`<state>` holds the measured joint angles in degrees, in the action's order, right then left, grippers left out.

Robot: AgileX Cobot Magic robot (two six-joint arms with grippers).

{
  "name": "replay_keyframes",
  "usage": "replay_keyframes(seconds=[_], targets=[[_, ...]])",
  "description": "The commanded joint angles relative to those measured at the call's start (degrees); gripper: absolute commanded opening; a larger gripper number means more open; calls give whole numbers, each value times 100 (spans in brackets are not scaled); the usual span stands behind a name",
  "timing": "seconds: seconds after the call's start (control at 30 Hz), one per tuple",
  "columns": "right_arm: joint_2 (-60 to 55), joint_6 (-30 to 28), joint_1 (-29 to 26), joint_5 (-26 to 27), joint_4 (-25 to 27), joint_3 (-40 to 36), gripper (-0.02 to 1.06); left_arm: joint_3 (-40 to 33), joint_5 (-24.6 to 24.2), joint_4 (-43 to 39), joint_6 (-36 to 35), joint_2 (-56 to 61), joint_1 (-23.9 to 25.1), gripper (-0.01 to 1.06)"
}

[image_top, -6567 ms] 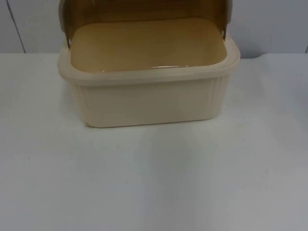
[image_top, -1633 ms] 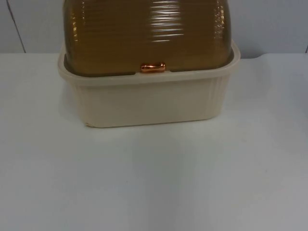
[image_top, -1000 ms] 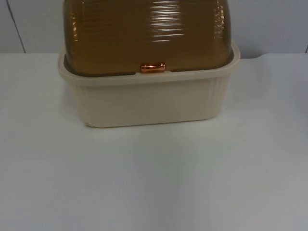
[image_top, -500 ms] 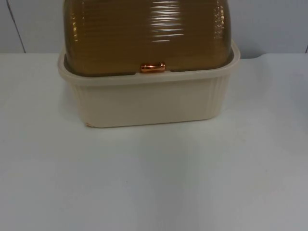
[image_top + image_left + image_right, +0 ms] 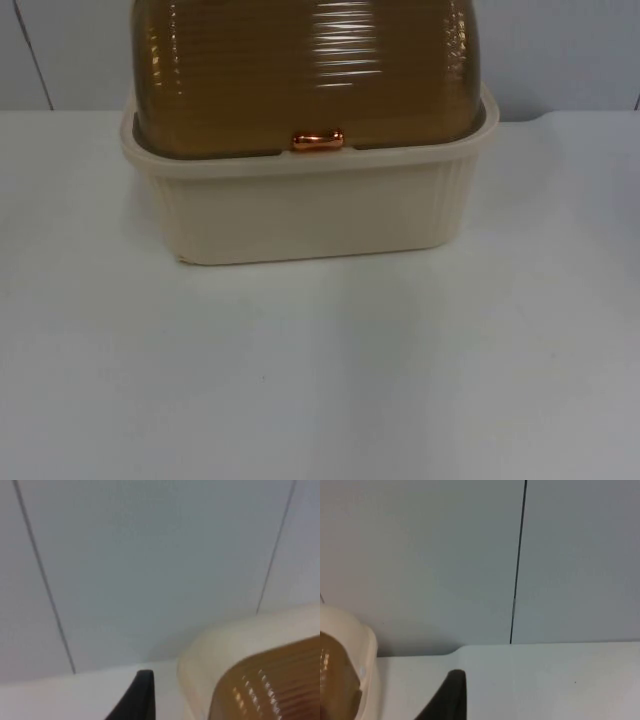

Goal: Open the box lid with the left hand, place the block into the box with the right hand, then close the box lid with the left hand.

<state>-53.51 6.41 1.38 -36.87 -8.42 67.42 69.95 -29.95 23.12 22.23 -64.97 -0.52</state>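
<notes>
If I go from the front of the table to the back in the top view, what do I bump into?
White table → cream box → copper handle → brown lid → grey partition wall.

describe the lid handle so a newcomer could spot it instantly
On the white table, against the grey partition wall, stands a cream ribbed box under a closed amber see-through lid. The handle sits at the middle of the lid's front edge, just above the box rim: a small shiny copper-coloured bar.
</notes>
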Motion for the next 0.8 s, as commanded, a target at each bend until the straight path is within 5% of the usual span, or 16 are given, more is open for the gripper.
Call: replay_keyframes(seconds=[0.0,0.1,0.3,0.77], targets=[[-197,46,-140,273,-41,17,105,-1,422,87,111,283,-211,105],[-484,35,-250,414,128,17,105,-1,539,111,100,527,-229,105],[-448,35,-211,709,303,17,105,-1,-42,93,100,1018,-229,105],[2363,-536,-211,443,198,17,105,-1,-397,-549,111,3375,-219,105]])
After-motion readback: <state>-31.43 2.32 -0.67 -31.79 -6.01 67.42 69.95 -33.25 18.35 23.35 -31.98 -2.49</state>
